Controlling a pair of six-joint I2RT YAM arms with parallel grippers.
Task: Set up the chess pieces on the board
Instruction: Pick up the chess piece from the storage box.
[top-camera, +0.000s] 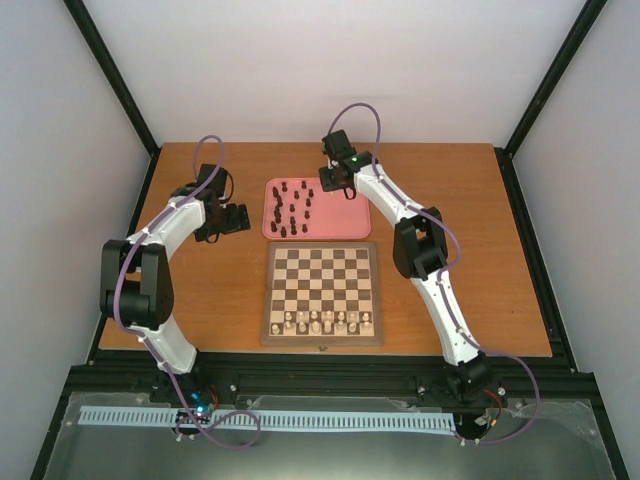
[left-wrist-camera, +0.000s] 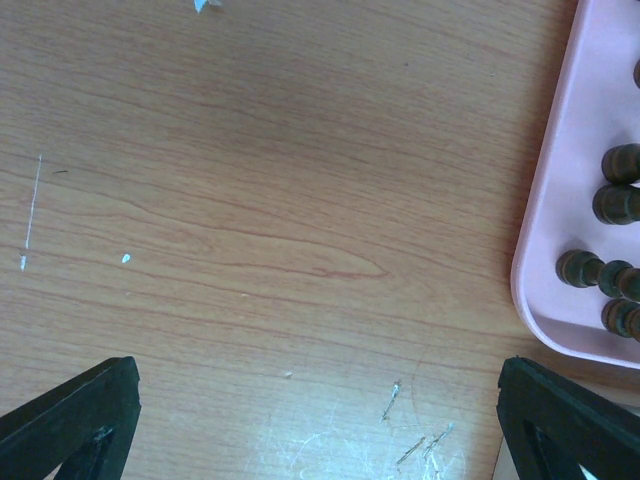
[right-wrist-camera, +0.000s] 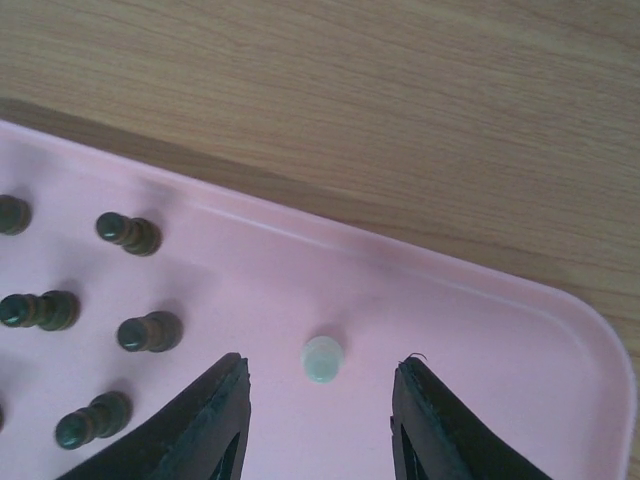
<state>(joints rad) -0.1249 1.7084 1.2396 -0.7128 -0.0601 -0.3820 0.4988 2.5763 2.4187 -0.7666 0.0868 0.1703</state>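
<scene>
Right wrist view looks down at a slant into the pink tray, where the right gripper hangs with its fingers apart on either side of a single cream-white piece. Seen from above, the piece is a small pale disc, standing near the tray's far edge, a little right of the middle. Neither finger touches it, so nothing is gripped yet. The straddling pose looks like the line-up for a pinch, centred so that both pads would meet the piece together rather than knock it over. To its left stand the dark brown pieces, well clear of the fingers.

From the top external camera, the board lies just near of the tray. Other white pieces are lined up along its near edge, and its far rows are bare. I judge the pale piece belongs with those.

Off to the left, the left gripper hovers over the bare table, fingers spread wide and empty. The tray's left rim is just at the edge of its view. That likely keeps it out of the right arm's path.
</scene>
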